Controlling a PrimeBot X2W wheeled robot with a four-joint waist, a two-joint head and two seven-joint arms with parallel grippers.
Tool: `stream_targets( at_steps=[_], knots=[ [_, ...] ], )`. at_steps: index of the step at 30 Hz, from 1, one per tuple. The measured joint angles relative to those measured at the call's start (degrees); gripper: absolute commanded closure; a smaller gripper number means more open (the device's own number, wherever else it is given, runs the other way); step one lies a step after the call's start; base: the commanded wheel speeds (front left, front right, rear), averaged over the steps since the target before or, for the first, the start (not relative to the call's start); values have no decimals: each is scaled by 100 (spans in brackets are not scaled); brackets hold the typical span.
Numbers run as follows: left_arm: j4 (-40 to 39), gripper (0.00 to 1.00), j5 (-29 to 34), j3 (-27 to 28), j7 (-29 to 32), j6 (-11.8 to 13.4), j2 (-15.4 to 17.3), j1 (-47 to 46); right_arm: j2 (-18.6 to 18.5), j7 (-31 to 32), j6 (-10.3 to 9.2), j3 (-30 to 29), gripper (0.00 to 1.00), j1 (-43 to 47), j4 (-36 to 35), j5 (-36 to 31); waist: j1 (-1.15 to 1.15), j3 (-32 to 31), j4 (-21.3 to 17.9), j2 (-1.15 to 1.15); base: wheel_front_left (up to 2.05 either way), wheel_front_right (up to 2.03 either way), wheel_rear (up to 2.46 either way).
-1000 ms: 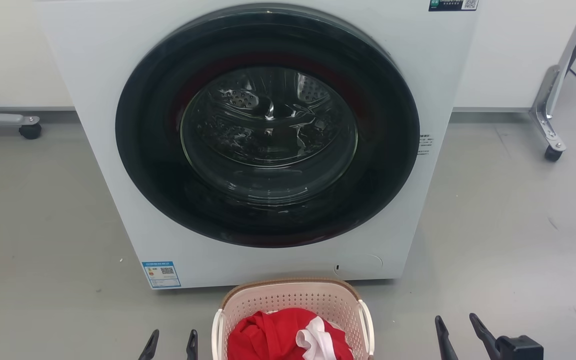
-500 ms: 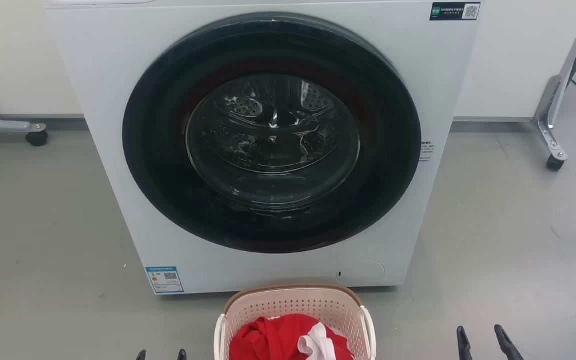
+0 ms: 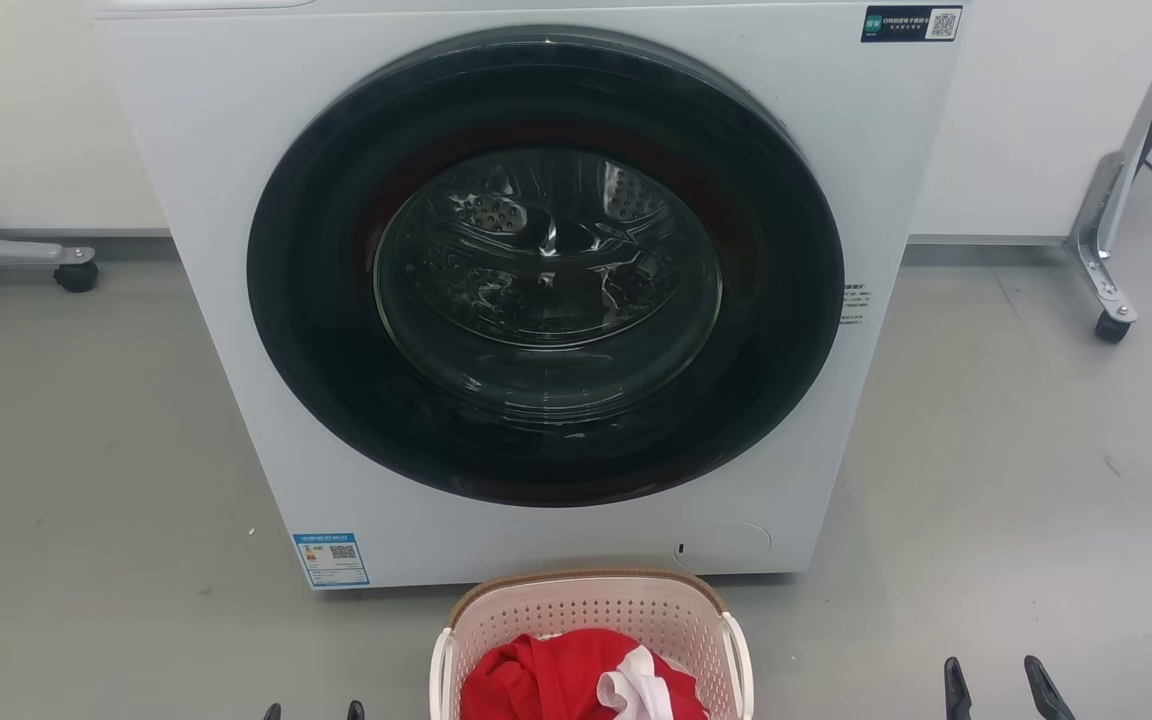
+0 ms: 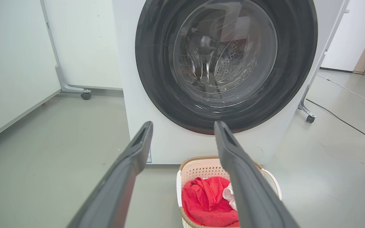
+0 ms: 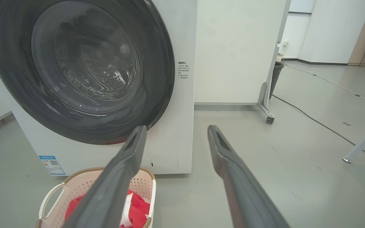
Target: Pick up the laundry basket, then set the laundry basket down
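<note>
Left fingers (image 4: 128, 171) and right fingers (image 5: 124, 167) have drawn back from the basket (image 3: 586, 610), spread empty either side, whether releasing it or readying to lift.

Left hand (image 4: 184, 124) fingers spread, empty; laundry basket (image 4: 198, 167) holding red cloth (image 4: 201, 202), before washing machine (image 4: 126, 63).

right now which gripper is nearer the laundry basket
The left gripper: its fingertips show close beside the laundry basket, while the right gripper stands clearly farther off.
</note>
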Motion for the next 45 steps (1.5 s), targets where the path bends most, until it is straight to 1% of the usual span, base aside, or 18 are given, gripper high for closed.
stream_targets(
  at_steps=[15, 31, 32, 39, 45],
  knots=[
    [27, 0, 49, 96, 0, 0, -64, 83, 133, -1, 0, -88, 0, 141, -209, -212, 0, 6, 28, 0, 0, 0, 0],
    [46, 0, 133, 130, 0, 0, -134, 85, 166, -1, 0, -159, 0, 194, -322, -261, 0, 14, 42, 0, 0, 0, 0],
    [51, 100, 138, 131, 0, 0, -137, 85, 166, -1, 0, -162, 100, 194, -328, -261, 0, 14, 45, 0, 0, 0, 0],
    [298, 100, 59, 118, 33, -15, -177, 96, 230, 20, 15, -147, 100, 257, -55, -237, 0, 19, 47, 0, 0, 0, 0],
    [349, 100, -229, 233, 147, -71, -191, 82, 241, 121, 97, -250, 100, 216, 14, 122, 0, 48, 38, 0, 0, 0, 0]
  ],
)
